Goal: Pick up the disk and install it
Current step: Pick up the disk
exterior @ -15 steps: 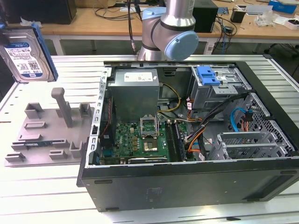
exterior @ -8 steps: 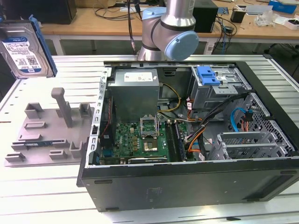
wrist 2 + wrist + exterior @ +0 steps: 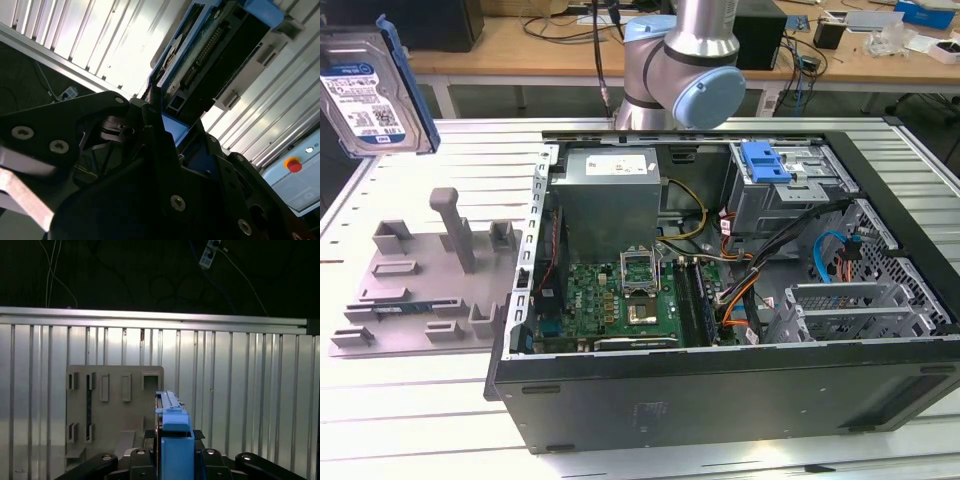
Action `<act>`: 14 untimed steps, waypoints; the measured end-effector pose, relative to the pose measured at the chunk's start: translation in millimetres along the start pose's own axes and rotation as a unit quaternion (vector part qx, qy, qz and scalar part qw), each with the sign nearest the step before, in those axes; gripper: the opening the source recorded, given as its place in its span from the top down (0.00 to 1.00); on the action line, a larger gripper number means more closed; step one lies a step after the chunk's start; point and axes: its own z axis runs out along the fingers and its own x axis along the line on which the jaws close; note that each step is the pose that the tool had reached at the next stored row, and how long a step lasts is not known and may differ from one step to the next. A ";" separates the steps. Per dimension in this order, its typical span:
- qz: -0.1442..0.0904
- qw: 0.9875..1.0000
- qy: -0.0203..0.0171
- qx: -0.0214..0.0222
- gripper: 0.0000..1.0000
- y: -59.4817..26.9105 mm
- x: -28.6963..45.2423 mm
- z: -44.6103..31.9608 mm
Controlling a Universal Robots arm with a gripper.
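The disk [image 3: 365, 95] hangs in the air at the exterior view's left, label outward, above the grey slotted holder tray [image 3: 420, 290]. In the first wrist view the gripper [image 3: 175, 457] has its jaws clamped on the disk's blue carrier edge. The ribbed aluminium tabletop [image 3: 470, 160] also carries the open computer case [image 3: 720, 300]. A wooden workbench [image 3: 540, 45] strewn with cables stands behind. A power strip [image 3: 207, 255] lies on the dark floor beyond the tabletop's edge.
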 end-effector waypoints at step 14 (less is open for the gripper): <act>0.000 1.000 -0.007 0.000 0.63 -0.8 -0.6 -18.7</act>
